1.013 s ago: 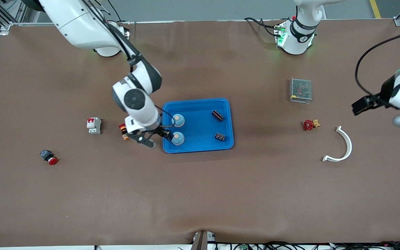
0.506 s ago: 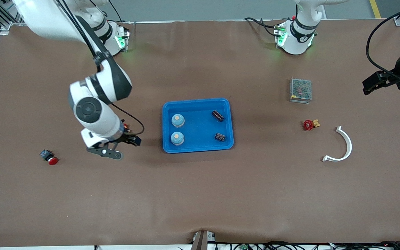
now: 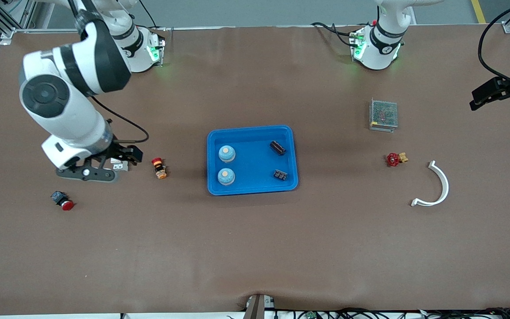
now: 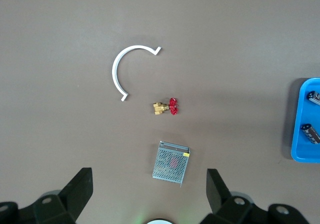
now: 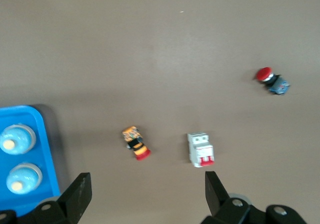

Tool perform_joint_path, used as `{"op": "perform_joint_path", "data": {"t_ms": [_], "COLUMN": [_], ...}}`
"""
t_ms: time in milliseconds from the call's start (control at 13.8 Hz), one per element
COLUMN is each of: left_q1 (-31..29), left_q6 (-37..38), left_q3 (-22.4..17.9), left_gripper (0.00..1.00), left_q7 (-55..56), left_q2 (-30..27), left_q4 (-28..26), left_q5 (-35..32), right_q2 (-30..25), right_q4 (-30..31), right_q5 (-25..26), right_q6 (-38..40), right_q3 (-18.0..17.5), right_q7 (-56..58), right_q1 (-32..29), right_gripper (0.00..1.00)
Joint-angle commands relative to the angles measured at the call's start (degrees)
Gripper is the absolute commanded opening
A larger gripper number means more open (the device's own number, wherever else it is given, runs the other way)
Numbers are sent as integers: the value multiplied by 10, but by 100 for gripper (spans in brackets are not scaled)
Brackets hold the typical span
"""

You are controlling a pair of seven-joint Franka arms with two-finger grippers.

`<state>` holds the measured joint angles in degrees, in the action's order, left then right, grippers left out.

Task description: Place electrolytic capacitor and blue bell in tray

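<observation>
The bright-blue tray (image 3: 252, 129) sits mid-table. In it stand two blue bells (image 3: 226, 153) (image 3: 226, 176) and lie two black capacitors (image 3: 277, 147) (image 3: 280, 175). My right gripper (image 3: 108, 164) is open and empty, up over the white breaker (image 3: 120, 165), apart from the tray toward the right arm's end. The right wrist view shows its open gripper (image 5: 145, 194), the tray's edge (image 5: 48, 149) and both bells (image 5: 15, 138). My left gripper (image 3: 486, 96) is open and empty, raised at the left arm's end. The left wrist view shows its open gripper (image 4: 148, 191) and the tray's edge (image 4: 295, 119).
An orange-and-red button (image 3: 160, 168) lies between breaker and tray. A red push button (image 3: 63, 200) lies nearer the front camera. Toward the left arm's end lie a metal mesh box (image 3: 383, 114), a red-handled brass valve (image 3: 396, 158) and a white curved piece (image 3: 436, 186).
My right arm has drawn away from the tray's edge toward its own end of the table, empty. My left gripper has pulled back toward the table's edge.
</observation>
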<state>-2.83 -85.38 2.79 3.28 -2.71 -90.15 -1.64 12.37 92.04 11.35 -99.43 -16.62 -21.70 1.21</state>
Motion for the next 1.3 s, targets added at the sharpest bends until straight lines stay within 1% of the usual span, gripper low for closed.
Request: {"op": "perform_joint_path", "data": {"t_ms": [0,145,289,434,506,579,651,723,796,940,1230], "left_q1": [3,5,5,8,9,9,10,10,9,8,3], "left_q6": [4,7,11,14,21,22,24,24,24,23,22], "left_q3": [-7,-3,-5,-5,-5,-5,-4,-3,-3,-4,-3], "left_gripper": [100,100,100,100,100,100,100,100,100,100,100], "left_q7": [-15,-12,-10,-17,-17,-8,-6,-6,-6,-6,-6], "left_q2": [-10,-9,-9,-12,-17,-19,-20,-24,-28,-34,-34], "left_q4": [-6,9,6,-1,-8,-10,-11,-13,-20,-26,-24], "left_q5": [3,3,3,4,4,4,4,4,4,4,6], "right_q2": [-31,-31,-51,-81,-90,-99,-102,-104,-104,-104,-105], "right_q4": [-28,-76,-91,-91,-91,-92,-97,-103,-108,-119,-119], "right_q5": [-25,-35,-50,-52,-53,-61,-84,-110,-127,-128,-128], "right_q6": [61,121,143,153,157,166,171,185,198,201,205], "right_q3": [-5,33,49,84,106,138,172,196,209,214,214], "right_q7": [73,115,124,125,144,170,188,202,213,214,213], "right_q1": [-32,-24,-30,-25,-19,-4,2,2,-1,-4,-8], "right_gripper": [100,100,100,100,100,100,100,100,100,100,100]}}
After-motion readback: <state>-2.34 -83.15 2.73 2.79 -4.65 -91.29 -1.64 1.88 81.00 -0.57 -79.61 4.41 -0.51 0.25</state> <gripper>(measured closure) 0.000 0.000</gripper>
